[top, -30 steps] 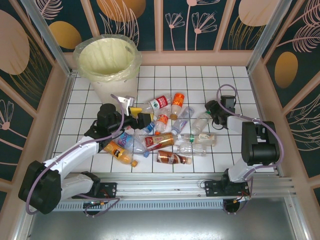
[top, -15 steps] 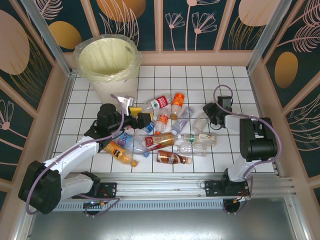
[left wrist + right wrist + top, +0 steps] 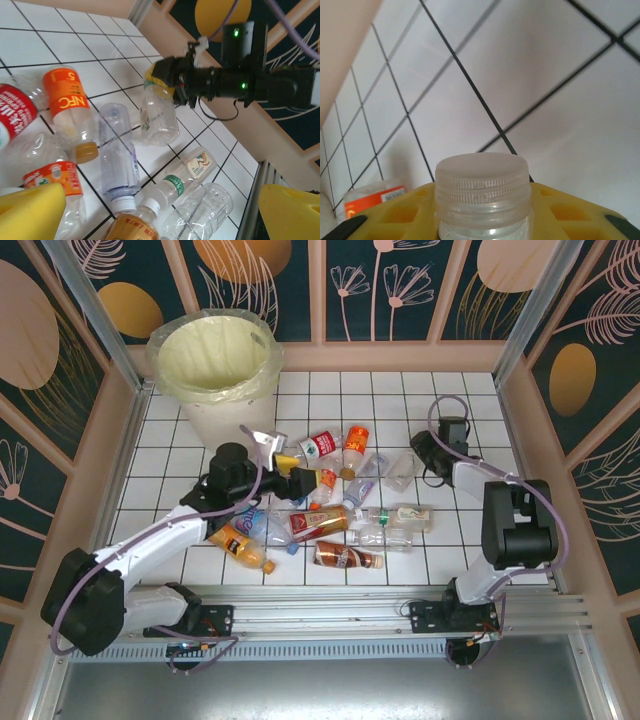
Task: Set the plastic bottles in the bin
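Your right jaws are pinched on the neck of a clear bottle (image 3: pixel 159 117). In the right wrist view its pale cap (image 3: pixel 481 186) stands up between the yellow pads (image 3: pixel 560 212), which sit against the neck on both sides. From that grip the bottle's long axis runs across the way the jaws point, and the body slants down and away toward the heap. You can't tell from here whether its base is off the tabletop (image 3: pixel 170 440).

The relation to mind is where the bin (image 3: pixel 215 418) lies from those jaws. It stands well apart from them, beyond the whole heap and off to the left, at the far corner. Any carry from the right arm (image 3: pixel 515 525) would have to cross the pile. The left arm (image 3: pixel 160 540) is much the nearer of the two to the bin.

Your left jaws are spread wide with nothing held, hovering over the left side of the heap. An orange-labelled bottle (image 3: pixel 322 483) lies just ahead of them, and an orange NFC bottle (image 3: pixel 67 107) a little further out.

For the count, one bottle is in the right jaws. The other plastic bottles (image 3: pixel 318 523) lie in a loose, overlapping heap between the two sets of jaws. I make them about eleven, so roughly a dozen in all; the overlap prevents an exact count. There is one bin.
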`<act>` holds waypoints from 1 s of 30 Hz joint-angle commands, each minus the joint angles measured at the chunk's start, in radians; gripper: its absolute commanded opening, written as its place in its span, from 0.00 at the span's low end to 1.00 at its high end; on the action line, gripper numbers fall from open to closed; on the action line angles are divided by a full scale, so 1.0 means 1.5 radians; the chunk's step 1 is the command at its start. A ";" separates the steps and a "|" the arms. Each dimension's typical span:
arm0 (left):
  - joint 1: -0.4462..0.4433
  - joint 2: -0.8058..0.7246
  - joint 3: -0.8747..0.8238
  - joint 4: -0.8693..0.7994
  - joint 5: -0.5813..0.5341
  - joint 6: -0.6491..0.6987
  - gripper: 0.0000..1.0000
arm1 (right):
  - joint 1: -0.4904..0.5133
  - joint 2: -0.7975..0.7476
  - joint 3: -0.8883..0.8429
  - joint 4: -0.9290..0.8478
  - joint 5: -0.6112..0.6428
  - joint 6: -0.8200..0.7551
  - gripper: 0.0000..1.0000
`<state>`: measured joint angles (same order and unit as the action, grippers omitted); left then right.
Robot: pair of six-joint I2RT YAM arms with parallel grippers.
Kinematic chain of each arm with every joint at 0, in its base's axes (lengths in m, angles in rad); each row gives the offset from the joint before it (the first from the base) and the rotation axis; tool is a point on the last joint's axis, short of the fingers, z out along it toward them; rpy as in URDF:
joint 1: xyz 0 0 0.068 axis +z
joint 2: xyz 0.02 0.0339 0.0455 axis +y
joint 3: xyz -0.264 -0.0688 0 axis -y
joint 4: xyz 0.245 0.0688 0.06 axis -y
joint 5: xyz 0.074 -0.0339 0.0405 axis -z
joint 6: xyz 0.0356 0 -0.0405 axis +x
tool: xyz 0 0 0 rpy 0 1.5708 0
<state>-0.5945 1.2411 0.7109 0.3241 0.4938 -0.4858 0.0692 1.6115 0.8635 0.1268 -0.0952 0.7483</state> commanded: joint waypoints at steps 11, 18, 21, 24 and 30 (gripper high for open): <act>-0.070 0.163 0.170 0.017 0.130 0.020 0.98 | 0.036 -0.194 0.041 0.020 -0.131 -0.190 0.38; -0.080 0.222 0.237 0.070 0.202 -0.018 0.97 | 0.068 -0.224 0.077 0.003 -0.290 -0.198 0.40; -0.084 0.232 0.244 0.108 0.207 -0.046 0.97 | 0.085 -0.238 0.081 0.024 -0.338 -0.175 0.40; -0.084 0.242 0.249 0.148 0.197 -0.083 0.96 | 0.102 -0.245 0.084 0.053 -0.375 -0.151 0.40; -0.086 0.253 0.255 0.167 0.171 -0.120 0.95 | 0.119 -0.256 0.085 0.095 -0.416 -0.110 0.40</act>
<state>-0.7147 1.6115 1.0645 0.5186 0.7570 -0.6209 0.2390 1.2610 0.9497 0.1905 -0.6468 0.5419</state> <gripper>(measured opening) 0.955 0.405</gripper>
